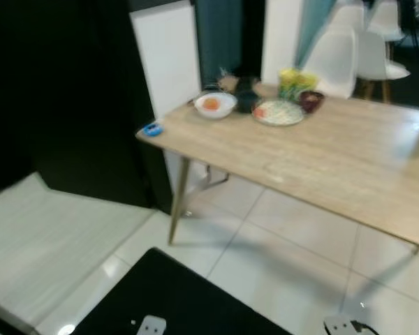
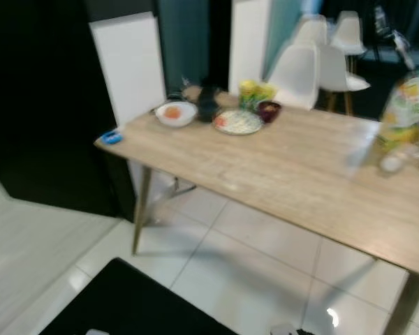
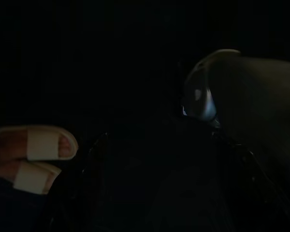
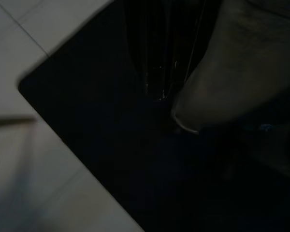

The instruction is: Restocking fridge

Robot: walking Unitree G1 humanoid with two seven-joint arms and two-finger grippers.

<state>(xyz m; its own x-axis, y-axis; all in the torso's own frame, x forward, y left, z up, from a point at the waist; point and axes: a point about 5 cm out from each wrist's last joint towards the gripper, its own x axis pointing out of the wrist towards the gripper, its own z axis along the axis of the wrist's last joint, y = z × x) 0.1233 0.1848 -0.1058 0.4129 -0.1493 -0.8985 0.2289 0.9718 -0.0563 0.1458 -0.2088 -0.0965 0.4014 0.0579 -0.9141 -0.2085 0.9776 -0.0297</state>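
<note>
Head views, slightly blurred: long wooden table (image 1: 314, 157) on slim legs over white tiled floor (image 1: 265, 258). Far left end of table: white bowl (image 1: 215, 105) with something orange inside, beside it a dark object, not identifiable, then a plate (image 1: 278, 112) of pale food and a small dark red bowl (image 1: 311, 100), yellow item (image 1: 294, 80) just behind these two. Small blue object (image 1: 152, 128) at the table's near left corner. Right end of table: tall bottle (image 2: 403, 105) with yellow-green label, blurred. White chairs (image 2: 314, 66) beyond the table; white panel (image 1: 169, 59) and teal curtain (image 1: 220, 38) behind the bowls. Black mat (image 1: 174, 300) on the floor, nearest the camera. Left wrist view very dark: a person's two feet in white slide sandals (image 3: 36, 150) discernible, little else. Right wrist view dark: right gripper (image 4: 159, 72) hanging over the black mat and tiles, fingers close together, nothing between them. Left gripper state: cannot tell. Fridge not identifiable with certainty.
</note>
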